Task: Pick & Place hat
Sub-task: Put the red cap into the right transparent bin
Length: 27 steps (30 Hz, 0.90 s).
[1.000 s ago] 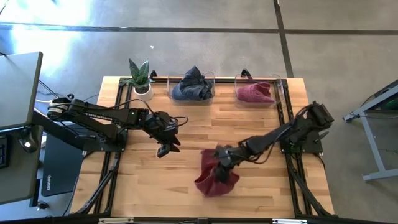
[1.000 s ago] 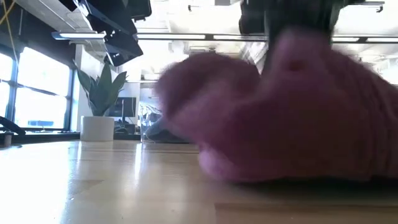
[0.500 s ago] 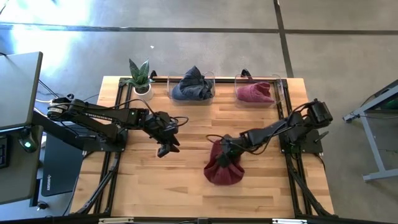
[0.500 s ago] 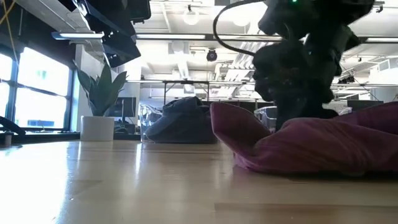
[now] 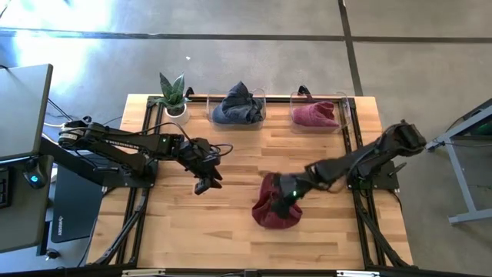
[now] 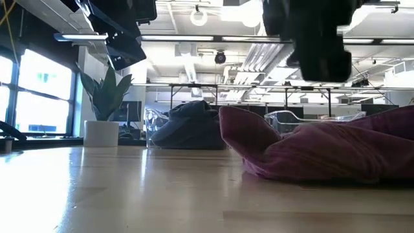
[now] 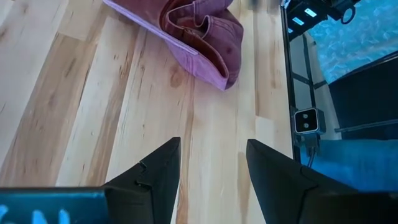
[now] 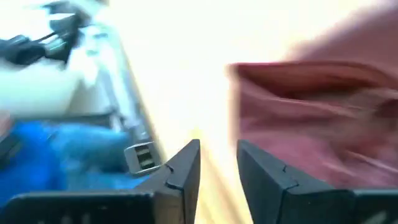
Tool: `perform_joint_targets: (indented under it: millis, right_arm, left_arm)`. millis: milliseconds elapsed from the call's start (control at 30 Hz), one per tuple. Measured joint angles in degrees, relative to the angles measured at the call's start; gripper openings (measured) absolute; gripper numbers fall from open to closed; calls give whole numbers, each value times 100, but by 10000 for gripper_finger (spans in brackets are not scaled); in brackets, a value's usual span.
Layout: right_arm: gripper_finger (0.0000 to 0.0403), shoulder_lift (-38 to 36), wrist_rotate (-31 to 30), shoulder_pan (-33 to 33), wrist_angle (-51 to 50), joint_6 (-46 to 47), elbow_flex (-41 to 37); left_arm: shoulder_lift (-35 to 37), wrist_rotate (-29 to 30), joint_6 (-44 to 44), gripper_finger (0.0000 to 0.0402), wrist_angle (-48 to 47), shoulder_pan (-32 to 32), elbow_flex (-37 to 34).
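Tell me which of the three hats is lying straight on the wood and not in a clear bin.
The dark red hat under the right gripper, near the table's front edge. The blue hat and the pink hat each sit in a clear bin at the back.

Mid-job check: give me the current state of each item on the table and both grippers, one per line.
maroon hat: crumpled on the table, not held.
right gripper: open, over the hat, empty.
left gripper: open, empty, hovering left of the hat.
blue garment: bunched in the left clear bin.
pink garment: lying in the right clear bin.
potted plant: upright at the table's back left corner.
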State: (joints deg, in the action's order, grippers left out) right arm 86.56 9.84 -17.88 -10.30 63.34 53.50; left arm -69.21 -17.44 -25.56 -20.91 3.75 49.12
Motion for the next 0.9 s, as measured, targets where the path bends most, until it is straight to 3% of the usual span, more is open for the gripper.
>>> perform_joint_targets:
  millis: [67,200,300,433,533,767,900]
  right_arm:
    - [89,149,-230,-277,328,-203,35]
    - [45,779,-628,-556,-146,313,1]
    - [10,1360,-249,-514,203,369,0]
    - [11,1742,188,-285,373,333,3]
    - [7,1419,-337,-151,342,301,1]
    - [8,63,-2411,-303,8,60,13]
    - [2,-372,-2602,-547,-29,240,13]
  left_arm:
    - [0,14,3,178,9,0,0]
    - [0,121,77,178,32,0,0]
    - [0,183,198,178,82,0,0]
    - [0,181,304,178,230,0,0]
    - [0,18,247,178,225,0,13]
    - [-2,42,130,178,-121,0,368]
    - [-7,44,125,178,-129,0,389]
